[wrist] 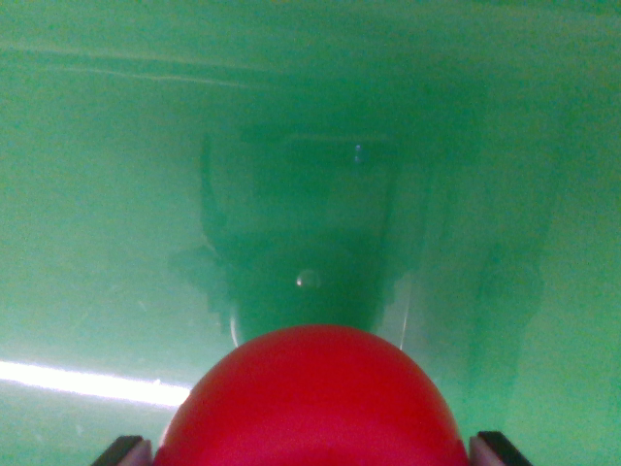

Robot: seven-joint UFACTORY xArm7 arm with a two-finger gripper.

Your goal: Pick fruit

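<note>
Wrist view was all I had, and it was filled at the bottom by a round red fruit (312,403), smooth and glossy, sitting between the two dark fingertips (124,451) of the gripper (312,454) that showed only as corners at the lower left and lower right; the fruit's sides ran right up to those tips, so I judged the gripper narrowed around it and holding it, though the contact itself was below the edge of the picture and I could not see it; behind it lay a shiny green surface (107,194) that carried a dim reflection of the arm and a bright streak of light at the wrist view's left; whether the fruit rested on that surface or hung clear of it I could not tell; I judged the fruit light, fairly firm and slippery-skinned, likely to roll or squirt out under a tight pinch, so the widest part, taken on opposite sides with modest force, seemed the right hold; I read no brand, label or writing anywhere.
</note>
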